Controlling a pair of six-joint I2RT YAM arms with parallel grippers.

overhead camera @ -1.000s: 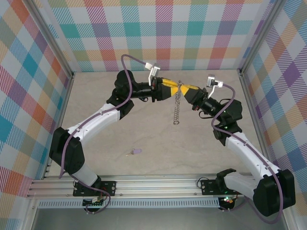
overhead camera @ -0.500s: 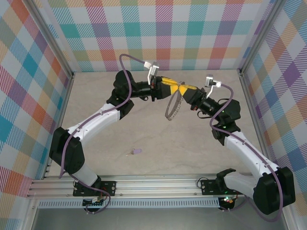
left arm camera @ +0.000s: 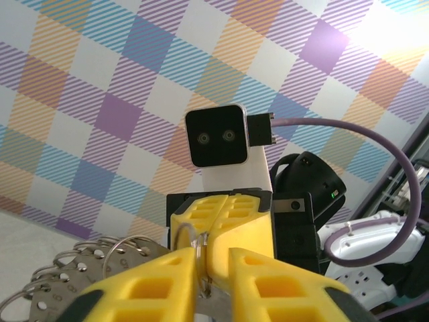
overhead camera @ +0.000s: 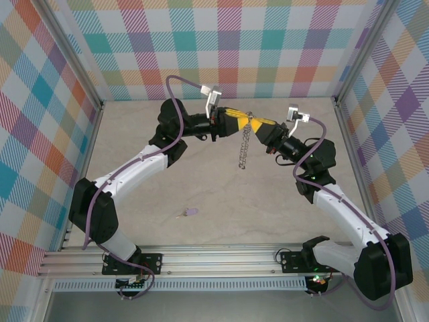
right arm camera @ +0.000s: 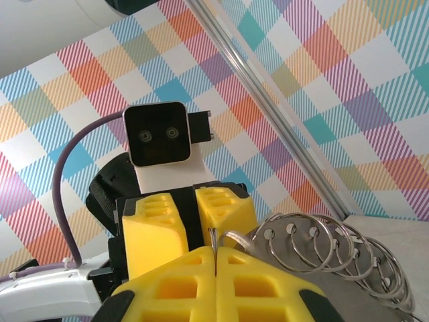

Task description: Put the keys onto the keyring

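While the right claw [right arm camera: 216, 258] clenches the keyring [overhead camera: 242, 149] aloft, the left claw [left arm camera: 212, 268] brackets its wire. Can't tell if it grips! Lilac key [overhead camera: 191, 212] lies on the bench [overhead camera: 201, 178].

The keyring [overhead camera: 242, 149], which a second ago hung straight below the meeting claws and then swung out in a bow toward the left arm, now hangs almost straight again, its lower end nearer the left arm than at first. The right claw [overhead camera: 255, 125] has shifted slightly toward the left claw [overhead camera: 246, 122], whose wrist has stayed almost still.
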